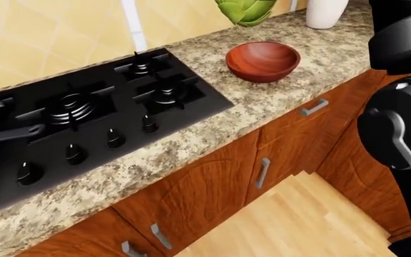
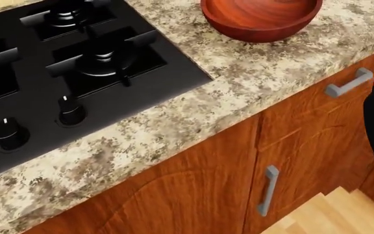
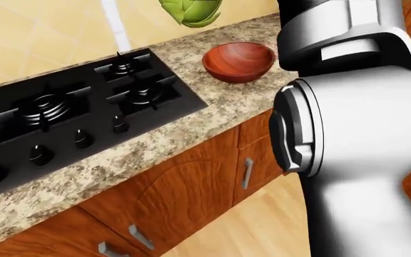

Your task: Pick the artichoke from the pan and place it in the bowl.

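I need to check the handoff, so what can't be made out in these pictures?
- Artichoke: top cut by the left-eye view's upper edge; whatever holds it is out of view.
- Pan: only its handle shows, left edge.
- White container: top cut off.
- Both hands' fingers: unseen; the right arm fills the right-eye view's right side.

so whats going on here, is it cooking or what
No cooking. The artichoke hangs in the air near the top edge of the left-eye view, above and a little left of the empty wooden bowl on the granite counter. The robot's right arm fills the right side of the right-eye view, but the hand holding the artichoke is out of frame. A pan handle shows at the left of the black stove. The drop into the bowl isn't done yet.
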Tool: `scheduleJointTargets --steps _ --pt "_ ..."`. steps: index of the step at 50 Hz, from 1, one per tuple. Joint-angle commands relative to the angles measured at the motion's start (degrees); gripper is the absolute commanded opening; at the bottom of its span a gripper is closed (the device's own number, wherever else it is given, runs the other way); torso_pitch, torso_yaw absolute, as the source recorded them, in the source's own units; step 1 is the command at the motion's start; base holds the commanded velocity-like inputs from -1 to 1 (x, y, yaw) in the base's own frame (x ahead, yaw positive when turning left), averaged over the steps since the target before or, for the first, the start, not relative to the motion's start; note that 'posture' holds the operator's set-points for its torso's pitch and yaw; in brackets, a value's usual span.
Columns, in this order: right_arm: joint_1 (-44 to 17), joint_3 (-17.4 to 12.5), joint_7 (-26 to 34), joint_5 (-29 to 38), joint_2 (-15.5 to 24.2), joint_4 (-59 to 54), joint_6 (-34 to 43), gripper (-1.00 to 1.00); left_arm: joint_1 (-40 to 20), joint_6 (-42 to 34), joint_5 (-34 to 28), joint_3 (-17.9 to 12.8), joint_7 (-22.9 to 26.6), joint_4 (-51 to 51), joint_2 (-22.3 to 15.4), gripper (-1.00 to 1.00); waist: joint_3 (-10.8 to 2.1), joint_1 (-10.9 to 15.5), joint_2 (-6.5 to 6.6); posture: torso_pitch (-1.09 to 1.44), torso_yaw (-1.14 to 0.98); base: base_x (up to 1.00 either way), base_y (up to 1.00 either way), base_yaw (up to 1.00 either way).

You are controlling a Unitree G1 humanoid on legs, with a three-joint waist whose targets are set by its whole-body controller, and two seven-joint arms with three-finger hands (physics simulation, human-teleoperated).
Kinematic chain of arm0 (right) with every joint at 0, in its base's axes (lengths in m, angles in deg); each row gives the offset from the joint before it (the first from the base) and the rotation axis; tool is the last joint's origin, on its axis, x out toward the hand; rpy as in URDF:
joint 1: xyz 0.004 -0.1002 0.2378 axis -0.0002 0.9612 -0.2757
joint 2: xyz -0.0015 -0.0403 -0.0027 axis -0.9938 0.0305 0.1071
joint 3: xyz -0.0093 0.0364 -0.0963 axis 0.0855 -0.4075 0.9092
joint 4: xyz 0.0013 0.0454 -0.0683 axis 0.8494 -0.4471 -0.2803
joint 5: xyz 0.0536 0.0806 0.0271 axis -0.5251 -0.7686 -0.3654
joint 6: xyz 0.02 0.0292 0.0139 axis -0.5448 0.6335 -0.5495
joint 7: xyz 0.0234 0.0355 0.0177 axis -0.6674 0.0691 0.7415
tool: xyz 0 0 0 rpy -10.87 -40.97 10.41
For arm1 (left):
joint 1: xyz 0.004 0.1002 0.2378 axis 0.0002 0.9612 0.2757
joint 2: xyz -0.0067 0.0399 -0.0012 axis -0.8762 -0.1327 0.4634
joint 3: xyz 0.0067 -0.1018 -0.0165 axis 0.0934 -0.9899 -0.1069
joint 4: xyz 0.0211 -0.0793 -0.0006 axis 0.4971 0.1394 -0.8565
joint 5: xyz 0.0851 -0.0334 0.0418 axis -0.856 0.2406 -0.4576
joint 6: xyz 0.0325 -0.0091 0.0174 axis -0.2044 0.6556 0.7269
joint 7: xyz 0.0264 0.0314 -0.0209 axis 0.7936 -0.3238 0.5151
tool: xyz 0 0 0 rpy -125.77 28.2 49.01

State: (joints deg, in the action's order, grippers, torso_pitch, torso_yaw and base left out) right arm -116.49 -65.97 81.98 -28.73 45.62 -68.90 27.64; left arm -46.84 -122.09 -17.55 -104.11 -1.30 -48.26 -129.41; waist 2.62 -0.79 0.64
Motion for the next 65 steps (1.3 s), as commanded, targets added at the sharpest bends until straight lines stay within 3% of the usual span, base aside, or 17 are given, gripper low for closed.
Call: scheduleJointTargets --steps 1,2,4,11,14,15,17,22,26,37,40,41,45,46,49,55,65 --pt "-1.89 -0.48 -0.92 -0.19 0.88 1.84 -1.15 -1.00 -0.75 1.49 -0.02 -0.58 0.04 -1.18 -0.89 1.00 -1.93 -0.19 -1.54 0.00 0.00 0.00 -0.26 0.00" --pt "-1.89 -0.48 -0.92 -0.18 0.88 1.84 -1.17 -1.00 -0.75 1.49 -0.02 -0.59 0.04 -1.18 -0.89 1.00 -1.21 -0.37 0.37 0.00 0.00 0.00 -0.27 0.00" --pt "-2.01 -0.51 -0.92 -0.20 0.85 1.76 -1.18 -1.00 -0.74 1.48 -0.01 -0.63 0.05 -1.18 -0.90 1.00 -1.07 -0.26 0.17 0.00 0.00 0.00 -0.27 0.00" --pt "-2.17 -0.53 -0.78 -0.19 0.98 1.64 -1.27 -1.00 -0.78 1.34 0.14 -0.69 0.00 -1.25 -0.96 1.00 -0.06 0.23 4.39 0.00 0.00 0.00 -0.28 0.00" --pt "-2.11 -0.55 -0.81 -0.20 1.01 1.70 -1.30 -1.00 -0.69 1.34 0.15 -0.78 0.02 -1.32 -0.93 1.00 -0.87 -0.18 8.18 0.00 0.00 0.00 -0.28 0.00" --pt "-2.10 -0.54 -0.78 -0.19 1.03 1.75 -1.30 -1.00 -0.63 1.36 0.13 -0.77 0.03 -1.36 -0.90 1.00 -0.59 0.08 6.00 0.00 0.00 0.00 -0.27 0.00" --pt "-2.21 -0.57 -0.78 -0.20 1.08 1.74 -1.26 -1.00 -0.65 1.40 0.09 -0.75 0.03 -1.28 -0.90 1.00 -0.84 -0.48 6.91 0.00 0.00 0.00 -0.28 0.00" --pt "-2.13 -0.53 -0.67 -0.18 1.05 1.82 -1.30 -1.00 -0.55 1.44 0.06 -0.84 0.12 -1.33 -0.86 1.00 -1.06 -0.35 4.51 0.00 0.00 0.00 -0.28 0.00" --pt "-1.95 -0.52 -0.55 -0.15 1.11 2.15 -1.09 -1.00 -0.54 1.43 0.09 -0.94 0.17 -1.33 -0.90 1.00 -1.74 -0.10 -0.78 0.00 0.00 0.00 -0.29 0.00" --pt "-1.89 -0.48 -0.34 -0.13 1.09 2.02 -1.38 -1.00 -0.70 1.49 0.02 -0.82 0.14 -1.10 -1.03 1.00 -0.09 0.28 4.57 0.00 0.00 0.00 -0.28 0.00" --pt "-2.05 -0.51 -0.36 -0.14 1.10 1.99 -1.33 -1.00 -0.74 1.47 0.03 -0.76 0.09 -1.07 -1.04 1.00 -0.91 -0.13 8.00 0.00 0.00 0.00 -0.28 0.00" --pt "-2.07 -0.55 -0.37 -0.17 1.09 2.00 -1.28 -1.00 -0.77 1.44 0.04 -0.76 0.07 -1.07 -1.07 1.00 -0.56 0.12 6.03 0.00 0.00 0.00 -0.28 0.00" --pt "-2.10 -0.62 -0.35 -0.27 1.04 2.01 -1.28 -1.00 -0.79 1.44 0.07 -0.77 0.04 -1.03 -1.11 1.00 -1.40 -0.50 6.23 0.00 0.00 0.00 -0.26 0.00" --pt "-2.11 -0.84 -0.50 -0.52 1.00 2.10 -1.28 -1.00 -0.73 1.46 0.06 -0.76 0.05 -1.11 -1.05 1.00 -0.12 -0.59 5.79 0.00 0.00 0.00 0.00 0.00" --pt "-1.99 -0.96 -0.80 -0.85 1.13 2.18 -1.60 -1.00 -0.63 1.51 -0.03 -0.74 0.06 -1.16 -0.97 1.00 1.14 0.15 1.01 0.00 0.00 0.00 0.00 0.00" --pt "-1.97 -0.79 -1.23 -1.13 1.25 2.08 -2.62 -1.00 -0.57 1.57 -0.15 -0.78 0.21 -1.16 -0.90 1.00 1.22 -0.30 4.35 0.00 0.00 0.00 0.00 0.00" --pt "-2.62 -1.24 -4.38 -1.60 1.82 0.29 -3.72 -1.00 -0.43 1.48 -0.25 -0.95 0.35 -1.41 -0.88 1.00 1.00 -1.21 5.35 0.00 0.00 0.00 0.00 0.00"
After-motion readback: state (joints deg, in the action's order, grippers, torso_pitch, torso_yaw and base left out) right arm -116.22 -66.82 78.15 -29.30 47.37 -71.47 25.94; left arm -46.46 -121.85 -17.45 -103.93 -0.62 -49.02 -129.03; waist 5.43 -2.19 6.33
